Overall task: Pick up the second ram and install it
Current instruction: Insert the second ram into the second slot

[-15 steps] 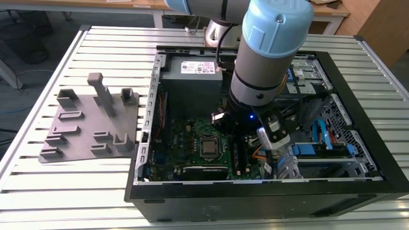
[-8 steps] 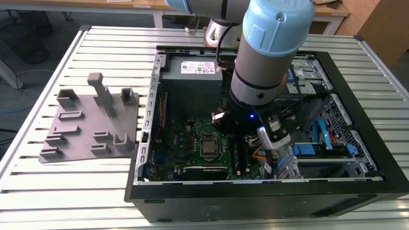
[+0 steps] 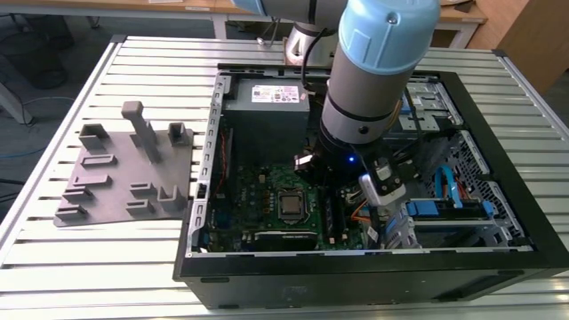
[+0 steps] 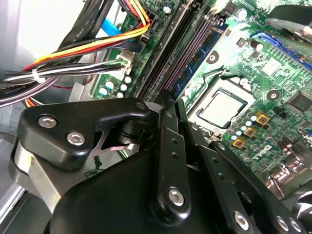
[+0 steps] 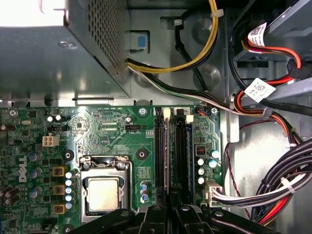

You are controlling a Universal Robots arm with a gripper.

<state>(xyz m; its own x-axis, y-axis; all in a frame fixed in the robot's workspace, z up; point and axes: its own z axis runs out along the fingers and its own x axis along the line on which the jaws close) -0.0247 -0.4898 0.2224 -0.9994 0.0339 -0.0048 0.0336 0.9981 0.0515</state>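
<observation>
1. A grey plastic fixture [image 3: 124, 167] lies on the slatted table [image 3: 53, 267], at nine o'clock from the open computer case [image 3: 356, 277].
2. Inside the case, the power supply [image 3: 266, 100] sits at eleven o'clock and the processor [image 3: 292, 203] near eight o'clock.
3. The gripper [image 5: 171, 207] hangs low over the two memory slots [image 5: 170, 146], at three o'clock from the processor.
4. Its jaws are nearly closed, but I cannot tell whether they are pinching something.
5. I cannot make out the second ram with certainty.
</observation>
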